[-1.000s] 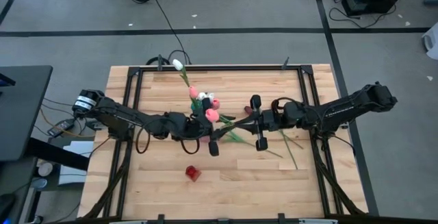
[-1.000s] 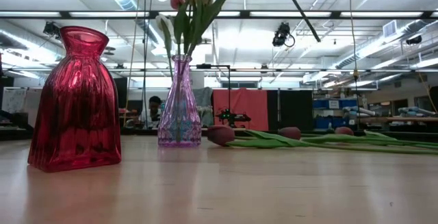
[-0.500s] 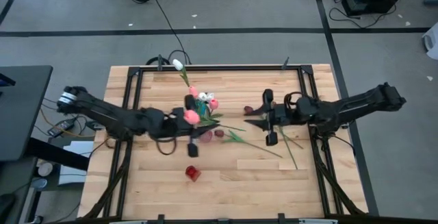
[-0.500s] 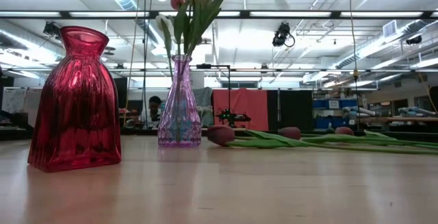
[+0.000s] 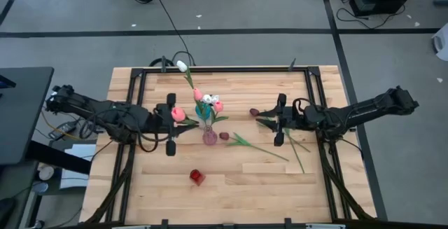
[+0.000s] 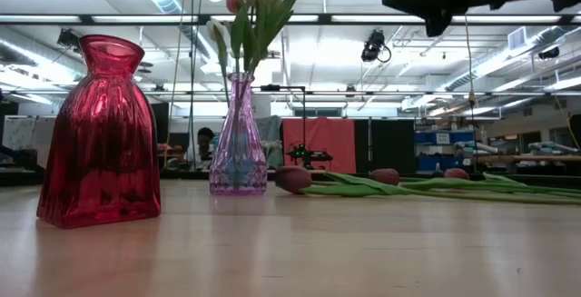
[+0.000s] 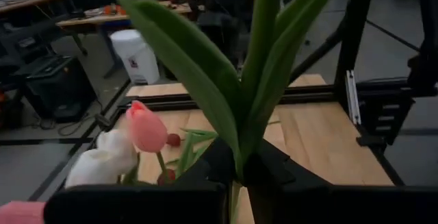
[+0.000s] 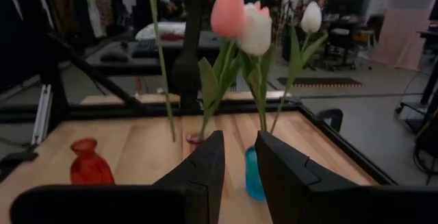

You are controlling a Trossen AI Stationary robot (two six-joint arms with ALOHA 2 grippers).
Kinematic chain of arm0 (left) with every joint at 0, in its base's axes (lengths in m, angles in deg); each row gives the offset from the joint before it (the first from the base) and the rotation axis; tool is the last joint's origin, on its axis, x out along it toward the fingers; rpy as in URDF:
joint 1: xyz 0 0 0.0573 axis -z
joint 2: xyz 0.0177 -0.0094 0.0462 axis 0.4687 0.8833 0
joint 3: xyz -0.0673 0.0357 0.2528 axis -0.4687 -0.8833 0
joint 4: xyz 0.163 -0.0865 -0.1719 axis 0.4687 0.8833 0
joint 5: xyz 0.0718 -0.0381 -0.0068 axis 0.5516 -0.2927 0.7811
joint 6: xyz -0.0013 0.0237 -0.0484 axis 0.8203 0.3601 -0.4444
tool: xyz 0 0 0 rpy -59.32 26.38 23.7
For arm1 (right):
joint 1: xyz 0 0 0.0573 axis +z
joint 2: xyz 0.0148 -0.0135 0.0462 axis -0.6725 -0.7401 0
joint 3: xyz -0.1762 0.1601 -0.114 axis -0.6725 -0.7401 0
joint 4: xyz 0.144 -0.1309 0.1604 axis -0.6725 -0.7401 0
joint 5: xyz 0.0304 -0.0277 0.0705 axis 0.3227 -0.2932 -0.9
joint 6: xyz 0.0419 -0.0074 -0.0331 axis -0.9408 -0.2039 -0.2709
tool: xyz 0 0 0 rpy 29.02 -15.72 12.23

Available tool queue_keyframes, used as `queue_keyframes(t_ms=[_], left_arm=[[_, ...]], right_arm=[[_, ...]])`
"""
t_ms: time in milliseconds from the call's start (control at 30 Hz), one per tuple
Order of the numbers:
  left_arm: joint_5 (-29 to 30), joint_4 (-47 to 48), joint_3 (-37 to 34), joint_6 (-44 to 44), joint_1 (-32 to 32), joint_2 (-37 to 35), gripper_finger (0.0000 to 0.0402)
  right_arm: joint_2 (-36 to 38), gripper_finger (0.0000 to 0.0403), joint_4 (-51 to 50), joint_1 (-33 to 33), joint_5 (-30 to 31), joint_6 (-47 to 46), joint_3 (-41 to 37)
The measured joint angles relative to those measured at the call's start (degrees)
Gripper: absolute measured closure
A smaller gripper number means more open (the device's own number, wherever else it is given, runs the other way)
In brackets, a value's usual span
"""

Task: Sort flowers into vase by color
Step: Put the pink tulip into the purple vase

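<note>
Partly hidden: left gripper (image 5: 170,125) on pink tulip (image 5: 178,114)

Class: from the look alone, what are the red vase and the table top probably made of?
Red vase: probably glass, glossy and see-through, with ribbed sides catching highlights. Table top: wood, pale planks with visible seams and grain, a smooth, faintly shiny finish.

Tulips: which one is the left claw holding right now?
The pink tulip left of the vases: the left claw grips its stem, so its head hangs above the table. The other pink ones stand in a vase; the maroon tulips lie flat.
</note>
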State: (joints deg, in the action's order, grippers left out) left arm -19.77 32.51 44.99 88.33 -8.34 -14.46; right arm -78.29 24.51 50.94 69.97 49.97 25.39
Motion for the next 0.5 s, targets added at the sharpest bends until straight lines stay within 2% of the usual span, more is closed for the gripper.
queue_keyframes(t_ms=[267, 500], left_arm=[[4.36, 3.92, 0.00, -0.31, -0.11, -2.16, 0.0370], [5.26, 5.57, 0.00, -2.83, -0.20, -0.73, 0.0370]], right_arm=[[-1.17, 0.0306, 9.40, -1.03, 0.02, -0.64, -5.27], [-1.17, 0.0306, 10.73, -1.01, 0.02, -0.66, -5.41]])
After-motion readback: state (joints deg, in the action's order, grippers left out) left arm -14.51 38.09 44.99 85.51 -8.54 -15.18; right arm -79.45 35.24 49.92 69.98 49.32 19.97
